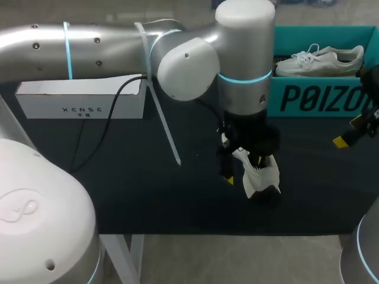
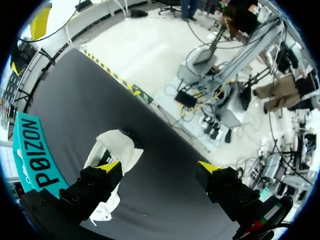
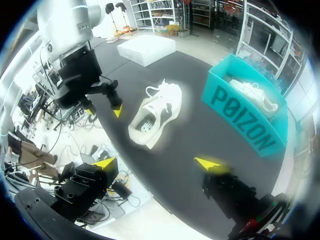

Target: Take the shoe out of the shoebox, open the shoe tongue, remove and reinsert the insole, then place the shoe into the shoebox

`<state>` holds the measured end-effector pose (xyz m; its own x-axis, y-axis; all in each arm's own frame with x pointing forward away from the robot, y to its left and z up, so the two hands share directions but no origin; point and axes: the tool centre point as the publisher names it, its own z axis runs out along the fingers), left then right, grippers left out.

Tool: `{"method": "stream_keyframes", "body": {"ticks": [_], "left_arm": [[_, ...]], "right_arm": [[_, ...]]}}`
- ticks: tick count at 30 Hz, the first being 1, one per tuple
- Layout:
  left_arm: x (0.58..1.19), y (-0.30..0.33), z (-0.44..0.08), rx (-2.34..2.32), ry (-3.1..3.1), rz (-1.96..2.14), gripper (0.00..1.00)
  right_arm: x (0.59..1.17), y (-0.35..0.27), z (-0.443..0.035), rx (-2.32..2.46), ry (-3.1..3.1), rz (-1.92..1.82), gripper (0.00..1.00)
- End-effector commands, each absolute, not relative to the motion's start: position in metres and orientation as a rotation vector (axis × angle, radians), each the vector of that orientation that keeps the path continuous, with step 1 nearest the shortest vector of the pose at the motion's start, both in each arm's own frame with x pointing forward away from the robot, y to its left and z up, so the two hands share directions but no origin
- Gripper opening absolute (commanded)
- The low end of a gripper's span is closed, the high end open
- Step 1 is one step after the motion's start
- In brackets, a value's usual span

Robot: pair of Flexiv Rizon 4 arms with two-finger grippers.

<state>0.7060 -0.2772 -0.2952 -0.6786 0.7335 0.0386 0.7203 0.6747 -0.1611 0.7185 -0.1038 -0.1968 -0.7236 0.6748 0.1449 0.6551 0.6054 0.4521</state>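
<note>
The shoe [image 2: 117, 145] lies under one finger of the left claw [image 2: 157, 167], whose fingers stand wide apart. Seen from above, the box [image 1: 308, 97] sits at the shoe's one o'clock.

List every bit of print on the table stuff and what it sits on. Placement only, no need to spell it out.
Large dark block letters, one word: front wall of the shoebox.
Small dark print, two short lines: front side of the white box; the lower line is too small to read.
Shoe on the table: light print on the dark insole inside it.
</note>
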Motion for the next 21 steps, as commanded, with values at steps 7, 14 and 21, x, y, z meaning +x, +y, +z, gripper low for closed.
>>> {"method": "stream_keyframes", "body": {"ticks": [7,14,21], "left_arm": [[0.675,-0.257,-0.295,-0.207,-3.138,0.163,1.0],[0.672,-0.25,-0.295,0.011,-3.132,0.151,1.0],[0.672,-0.25,-0.295,0.011,-3.132,0.151,1.0]], "right_arm": [[0.717,-0.104,-0.198,1.152,2.776,0.756,1.0],[0.717,-0.104,-0.198,1.152,2.776,0.756,1.0],[0.717,-0.104,-0.198,1.152,2.776,0.756,1.0]]}}
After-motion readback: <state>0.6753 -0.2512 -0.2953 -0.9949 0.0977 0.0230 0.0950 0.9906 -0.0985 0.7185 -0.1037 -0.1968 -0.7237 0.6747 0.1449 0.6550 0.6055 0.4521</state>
